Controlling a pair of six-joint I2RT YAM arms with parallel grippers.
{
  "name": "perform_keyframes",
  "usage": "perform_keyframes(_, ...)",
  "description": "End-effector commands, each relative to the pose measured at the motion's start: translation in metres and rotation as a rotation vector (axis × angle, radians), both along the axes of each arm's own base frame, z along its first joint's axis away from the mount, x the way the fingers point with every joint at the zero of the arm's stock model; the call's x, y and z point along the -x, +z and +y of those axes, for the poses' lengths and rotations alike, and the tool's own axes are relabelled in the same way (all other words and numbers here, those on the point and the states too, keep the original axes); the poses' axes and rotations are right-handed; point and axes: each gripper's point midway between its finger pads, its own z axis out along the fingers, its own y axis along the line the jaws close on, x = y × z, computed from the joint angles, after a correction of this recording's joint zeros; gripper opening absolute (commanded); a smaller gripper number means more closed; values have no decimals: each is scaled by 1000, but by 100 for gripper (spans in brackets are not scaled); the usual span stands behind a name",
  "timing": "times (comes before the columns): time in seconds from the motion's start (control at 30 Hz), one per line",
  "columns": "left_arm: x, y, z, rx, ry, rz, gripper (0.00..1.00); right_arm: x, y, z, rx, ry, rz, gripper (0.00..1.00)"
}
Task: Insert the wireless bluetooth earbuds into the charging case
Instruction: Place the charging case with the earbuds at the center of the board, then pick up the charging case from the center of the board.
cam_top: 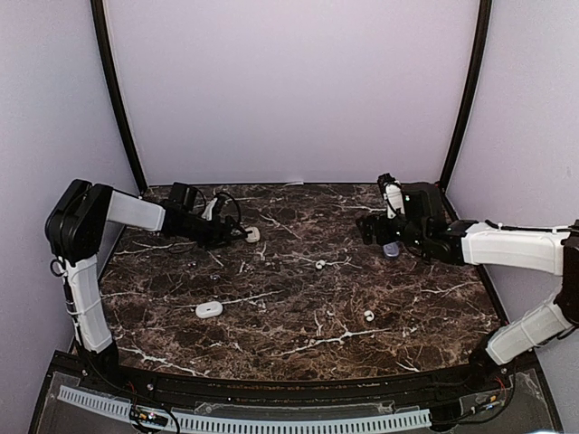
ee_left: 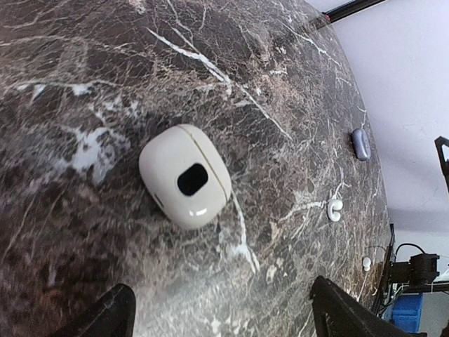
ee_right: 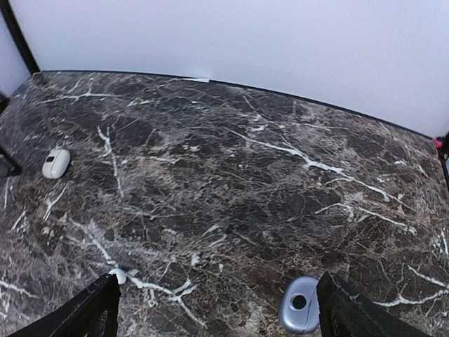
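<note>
1. No insertion is showing yet: one earbud (cam_top: 320, 265) is lying loose mid-table (cam_top: 298, 208), and a second earbud (cam_top: 369, 315) is lying nearer the arms, both well apart from every case.
2. The white case (ee_left: 184, 175) and the grey case (ee_right: 299, 312) are looking closed, so by my judgement opening, picking up and seating are all remaining. A spare white case (cam_top: 209, 309) is sitting near the left front.
3. The left pincer (ee_left: 221, 302) is hovering spread wide at the white case, grasping nothing and touching nothing.
4. The right pincer (ee_right: 217, 298) is likewise gaping wide and empty, with the grey case lying between its fingers, close to one.
</note>
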Motion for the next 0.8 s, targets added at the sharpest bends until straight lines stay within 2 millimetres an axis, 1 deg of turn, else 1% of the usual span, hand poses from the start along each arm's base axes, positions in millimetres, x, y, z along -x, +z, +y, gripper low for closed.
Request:
perform_keyframes(0.0, 11, 33, 24, -76, 83, -78, 99, -16, -19, -25, -14, -125, 151, 97)
perform_keyframes(0.1, 18, 49, 38, -117, 132, -127, 99, -26, -34, -39, 34, -229, 229, 97)
perform_keyframes(0.17, 25, 60, 47, -146, 161, -161, 99, -31, -41, -42, 73, -265, 276, 97)
perform_keyframes(0.2, 29, 69, 51, -153, 175, -193, 99, -32, -44, -43, 92, -275, 282, 97)
perform_keyframes(0.23, 32, 83, 56, -152, 198, -241, 99, -34, -46, -46, 119, -283, 275, 97)
perform_keyframes(0.3, 39, 98, 62, -138, 228, -308, 99, -36, -48, -51, 161, -286, 264, 98)
perform_keyframes(0.33, 43, 104, 64, -126, 244, -334, 99, -37, -48, -54, 170, -290, 263, 98)
perform_keyframes(0.4, 52, 112, 69, -108, 266, -372, 99, -38, -50, -59, 163, -294, 275, 96)
perform_keyframes(0.5, 64, 118, 79, -114, 298, -438, 99, -41, -53, -70, 128, -323, 304, 87)
perform_keyframes(0.53, 69, 123, 81, -99, 307, -476, 99, -41, -64, -73, 134, -328, 334, 84)
perform_keyframes(0.57, 75, 124, 85, -90, 323, -501, 99, -41, -70, -75, 133, -334, 353, 82)
perform_keyframes(0.6, 81, 119, 89, -85, 342, -512, 99, -41, -74, -76, 131, -340, 367, 80)
perform_keyframes(0.63, 86, 126, 93, -66, 370, -541, 99, -39, -79, -76, 130, -342, 383, 79)
perform_keyframes(0.77, 103, 113, 115, -68, 487, -520, 99, -34, -97, -79, 123, -358, 422, 75)
